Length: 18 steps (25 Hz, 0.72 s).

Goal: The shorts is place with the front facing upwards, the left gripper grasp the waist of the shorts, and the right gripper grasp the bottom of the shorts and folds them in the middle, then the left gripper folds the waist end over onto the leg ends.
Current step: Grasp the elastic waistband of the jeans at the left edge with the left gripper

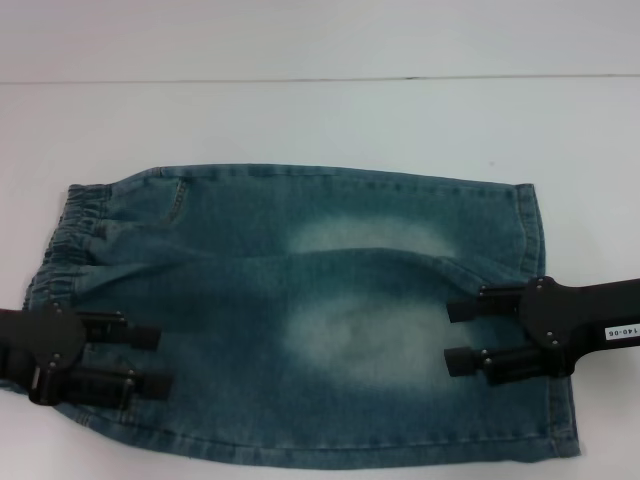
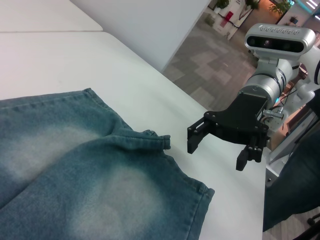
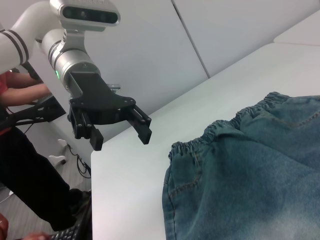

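Blue denim shorts [image 1: 320, 320] lie flat on the white table [image 1: 320, 110], front up. The elastic waist [image 1: 62, 250] is at the left and the leg ends [image 1: 550, 380] at the right. My left gripper [image 1: 155, 360] hovers open over the near waist corner, holding nothing. My right gripper [image 1: 455, 336] hovers open over the near leg, also holding nothing. The left wrist view shows the right gripper [image 2: 217, 154] raised just beyond the leg hems [image 2: 150, 140]. In the right wrist view the left gripper [image 3: 121, 140] hangs above the table, short of the waistband [image 3: 220, 130].
The table's front edge runs just below the shorts' near side. Bare white table [image 2: 75, 65] lies behind and beside the shorts. A person [image 3: 30, 165] stands off the table beyond the left arm.
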Tool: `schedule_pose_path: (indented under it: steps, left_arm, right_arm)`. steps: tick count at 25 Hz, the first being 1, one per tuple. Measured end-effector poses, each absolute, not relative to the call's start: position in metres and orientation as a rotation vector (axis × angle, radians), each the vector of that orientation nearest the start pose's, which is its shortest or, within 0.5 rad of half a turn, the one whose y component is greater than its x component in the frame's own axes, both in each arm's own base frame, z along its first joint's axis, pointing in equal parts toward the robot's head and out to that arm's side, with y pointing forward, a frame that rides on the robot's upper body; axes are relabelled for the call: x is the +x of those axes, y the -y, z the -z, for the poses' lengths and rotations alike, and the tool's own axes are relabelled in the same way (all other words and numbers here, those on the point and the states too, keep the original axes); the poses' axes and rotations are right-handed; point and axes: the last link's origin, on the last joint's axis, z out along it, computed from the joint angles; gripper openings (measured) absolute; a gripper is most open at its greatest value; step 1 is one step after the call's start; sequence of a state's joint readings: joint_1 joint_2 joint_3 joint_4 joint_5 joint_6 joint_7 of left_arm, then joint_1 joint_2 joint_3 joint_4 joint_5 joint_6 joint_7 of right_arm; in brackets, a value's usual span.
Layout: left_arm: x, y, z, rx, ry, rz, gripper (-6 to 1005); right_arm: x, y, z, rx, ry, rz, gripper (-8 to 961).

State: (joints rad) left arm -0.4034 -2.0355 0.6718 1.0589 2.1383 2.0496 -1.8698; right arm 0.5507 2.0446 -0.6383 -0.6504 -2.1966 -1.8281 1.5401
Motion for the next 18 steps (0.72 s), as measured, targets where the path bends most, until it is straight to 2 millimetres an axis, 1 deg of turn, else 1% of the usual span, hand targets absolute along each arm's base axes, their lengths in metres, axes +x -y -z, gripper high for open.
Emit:
schedule_pose_path:
  steps: [11,14,18]
  left_arm:
    - [-0.267,-0.267,-0.073,-2.944,1.058,0.502,787]
    - [-0.274,-0.269,-0.079,-2.905,1.075,0.459,781]
    - [-0.294,-0.272,-0.089,-2.799,1.141,0.332,772]
  right_arm:
    - [0.263,-0.296,-0.007,-2.997,-0.855,-0.66,856]
    - [0.263,-0.297,-0.006,-2.993,-0.855,-0.654,856]
    - [0.263,-0.297,-0.005,-2.995,-0.848,-0.653,856]
